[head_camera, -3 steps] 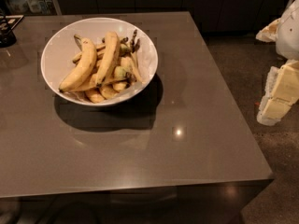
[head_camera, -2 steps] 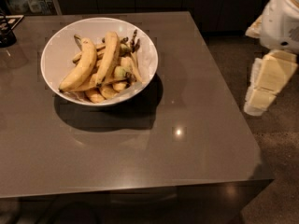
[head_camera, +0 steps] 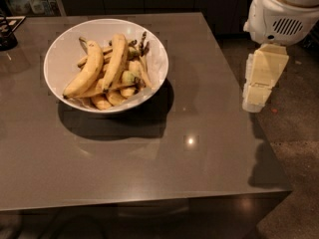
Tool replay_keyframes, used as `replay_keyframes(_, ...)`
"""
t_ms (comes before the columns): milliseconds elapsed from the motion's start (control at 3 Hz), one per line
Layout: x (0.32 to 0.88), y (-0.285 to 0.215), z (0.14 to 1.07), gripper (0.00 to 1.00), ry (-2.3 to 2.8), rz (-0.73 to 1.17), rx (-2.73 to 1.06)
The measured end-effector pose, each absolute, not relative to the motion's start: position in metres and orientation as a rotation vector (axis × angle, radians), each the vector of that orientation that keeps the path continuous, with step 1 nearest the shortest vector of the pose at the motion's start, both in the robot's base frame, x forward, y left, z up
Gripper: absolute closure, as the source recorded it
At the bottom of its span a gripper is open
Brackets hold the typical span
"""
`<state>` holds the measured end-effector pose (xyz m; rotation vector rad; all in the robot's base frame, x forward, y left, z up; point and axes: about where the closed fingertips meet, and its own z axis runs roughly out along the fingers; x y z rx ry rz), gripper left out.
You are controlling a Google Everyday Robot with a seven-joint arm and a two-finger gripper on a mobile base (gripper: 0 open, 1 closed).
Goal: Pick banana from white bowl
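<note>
The white bowl (head_camera: 60, 59) stands on the back left part of a grey table (head_camera: 199, 133), full of bananas. The banana (head_camera: 85, 76) is the long, speckled yellow one lying diagonally on the left of the pile, its dark-tipped stem pointing to the back. A second big banana (head_camera: 116, 59) lies right beside it, over several small thin ones. My gripper (head_camera: 255, 99) is a cream-coloured piece hanging below the white arm housing (head_camera: 281, 14). It is off the table's right edge, far right of the bowl, and holds nothing.
A dark object (head_camera: 7, 31) stands at the table's back left corner. Dark cabinets run behind the table. Speckled floor (head_camera: 299, 148) lies to the right of the table, under my arm.
My arm and gripper have moved left from the frame's right edge toward the table's right side. The bowl and bananas have not moved.
</note>
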<state>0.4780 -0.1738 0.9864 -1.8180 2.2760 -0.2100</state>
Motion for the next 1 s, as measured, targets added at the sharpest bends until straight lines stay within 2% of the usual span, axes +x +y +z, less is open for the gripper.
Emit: replay_keyframes(1000, 0.527, -0.141, 1.033, 0.0, 2.371, -0.113, -1.439)
